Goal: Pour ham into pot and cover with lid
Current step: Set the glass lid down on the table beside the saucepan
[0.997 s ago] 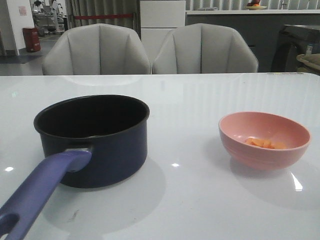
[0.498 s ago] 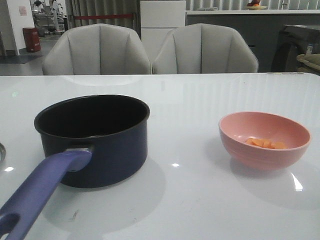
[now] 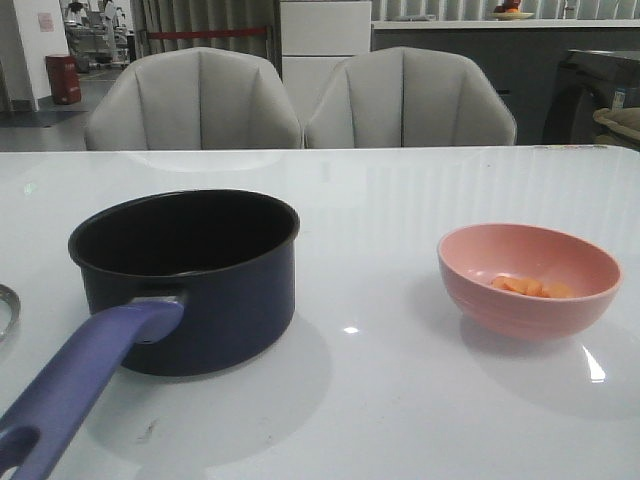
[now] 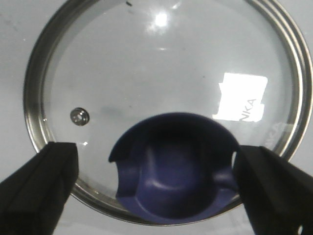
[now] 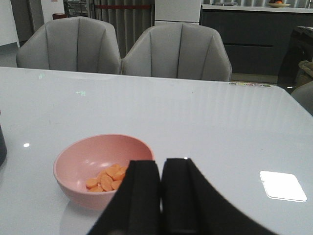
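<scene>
The dark navy pot (image 3: 190, 285) stands left of centre on the table, its purple-blue handle (image 3: 80, 380) pointing toward me. The ham (image 3: 530, 287) is a small orange heap in the pink bowl (image 3: 520, 315) at the right. Only a sliver of the lid's metal rim (image 3: 6, 312) shows at the front view's left edge. In the left wrist view the glass lid (image 4: 161, 73) lies flat, and my left gripper (image 4: 156, 154) is open with a finger on either side of its knob (image 4: 176, 171). My right gripper (image 5: 161, 164) is nearly shut, close beside the bowl (image 5: 83, 156) and ham (image 5: 105, 178).
The white glossy table (image 3: 400, 400) carries the pot, bowl and lid. Two grey chairs (image 3: 195, 100) (image 3: 410, 100) stand behind its far edge. Neither arm shows in the front view.
The lid's rim has come into the front view at the left edge and moved a little to the right. The pot and bowl have not moved.
</scene>
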Tool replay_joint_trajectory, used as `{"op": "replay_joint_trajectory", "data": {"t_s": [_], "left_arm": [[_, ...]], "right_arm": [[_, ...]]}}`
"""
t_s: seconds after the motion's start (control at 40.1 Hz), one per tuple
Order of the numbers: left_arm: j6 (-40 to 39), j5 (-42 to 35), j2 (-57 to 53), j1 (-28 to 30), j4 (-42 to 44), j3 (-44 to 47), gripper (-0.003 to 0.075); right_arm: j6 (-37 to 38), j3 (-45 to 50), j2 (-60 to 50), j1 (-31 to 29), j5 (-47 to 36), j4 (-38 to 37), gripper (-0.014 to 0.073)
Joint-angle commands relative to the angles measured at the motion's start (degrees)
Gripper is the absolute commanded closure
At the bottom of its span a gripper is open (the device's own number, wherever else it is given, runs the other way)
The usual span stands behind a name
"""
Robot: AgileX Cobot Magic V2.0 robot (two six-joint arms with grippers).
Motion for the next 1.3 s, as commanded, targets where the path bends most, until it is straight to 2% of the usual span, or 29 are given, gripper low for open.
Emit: {"op": "replay_joint_trajectory", "data": {"t_s": [0.0,0.199,0.449,1.022,1.271], "left_arm": [[0.3,-0.8,-6.2,-0.2,-1.7,-1.5,0.0061],[1.7,-4.0,-15.9,-0.2,-4.3,0.0,0.0061],[1.7,-13.8,-31.8,-0.2,-6.5,8.7,0.0061],[1.7,-41.4,-73.1,-9.8,-7.4,38.9,0.0061],[1.7,-55.7,-85.5,-13.6,-7.4,51.5,0.0061]], "right_arm": [[0.0,0.6,-1.2,-0.3,-4.3,-0.6,0.0431],[0.0,0.6,-1.2,-0.3,-4.3,-0.6,0.0431],[0.0,0.6,-1.2,-0.3,-4.3,-0.6,0.0431],[0.0,0.6,-1.1,-0.3,-4.3,-0.6,0.0431],[0.0,0.6,-1.1,-0.3,-4.3,-0.6,0.0431]]}}
